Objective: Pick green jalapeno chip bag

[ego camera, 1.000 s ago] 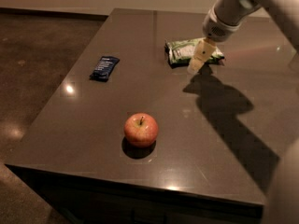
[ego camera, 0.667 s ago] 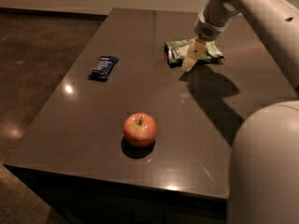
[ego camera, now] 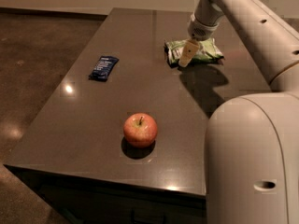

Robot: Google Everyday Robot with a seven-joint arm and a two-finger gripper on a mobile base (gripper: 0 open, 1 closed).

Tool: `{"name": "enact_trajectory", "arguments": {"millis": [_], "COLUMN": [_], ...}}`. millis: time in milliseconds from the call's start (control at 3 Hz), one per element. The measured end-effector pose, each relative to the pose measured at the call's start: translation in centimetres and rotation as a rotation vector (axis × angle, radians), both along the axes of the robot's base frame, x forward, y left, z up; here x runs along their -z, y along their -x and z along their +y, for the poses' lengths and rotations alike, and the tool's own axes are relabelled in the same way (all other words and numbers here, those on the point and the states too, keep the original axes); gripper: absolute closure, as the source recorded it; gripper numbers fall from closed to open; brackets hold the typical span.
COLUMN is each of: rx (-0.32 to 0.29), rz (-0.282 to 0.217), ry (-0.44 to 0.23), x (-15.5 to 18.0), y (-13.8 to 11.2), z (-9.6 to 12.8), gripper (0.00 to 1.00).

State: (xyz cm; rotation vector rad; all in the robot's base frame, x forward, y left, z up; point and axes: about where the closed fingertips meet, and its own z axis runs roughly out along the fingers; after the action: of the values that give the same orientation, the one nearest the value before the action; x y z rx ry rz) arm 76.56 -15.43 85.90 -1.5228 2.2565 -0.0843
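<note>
The green jalapeno chip bag [ego camera: 208, 52] lies flat on the far right part of the dark table [ego camera: 140, 73]. It is light green and crinkly with dark edges. My gripper [ego camera: 186, 56] hangs from the arm that reaches in from the upper right. It is low over the left half of the bag and covers part of it. I cannot tell whether it touches the bag.
A red apple [ego camera: 140, 129] stands near the table's front edge. A small dark-blue wrapped bar [ego camera: 103, 67] lies at the left. My arm's large white body [ego camera: 252, 157] fills the lower right. The floor drops away left of the table.
The gripper has shifted a little left over the bag. The arm's white body has swung into the lower right foreground. The bag, apple and bar have not moved.
</note>
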Motion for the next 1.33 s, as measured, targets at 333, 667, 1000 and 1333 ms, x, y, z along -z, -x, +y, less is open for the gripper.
{"name": "enact_trajectory", "arguments": {"millis": [333,667,1000,1333], "rx": [-0.016,-0.049,-0.069,-0.116], "rz": [0.001,-0.007,-0.02,-0.077], "ry": [-0.006,-0.044,-0.074,-0.149], "x": [-0.5,-2.4,-4.2,-8.9], "y": [0.0,1.3,2.5,5.2], "z": [0.2,0.5,0.9,1.9], "gripper": [0.47,0.77,0.99,1.0]}}
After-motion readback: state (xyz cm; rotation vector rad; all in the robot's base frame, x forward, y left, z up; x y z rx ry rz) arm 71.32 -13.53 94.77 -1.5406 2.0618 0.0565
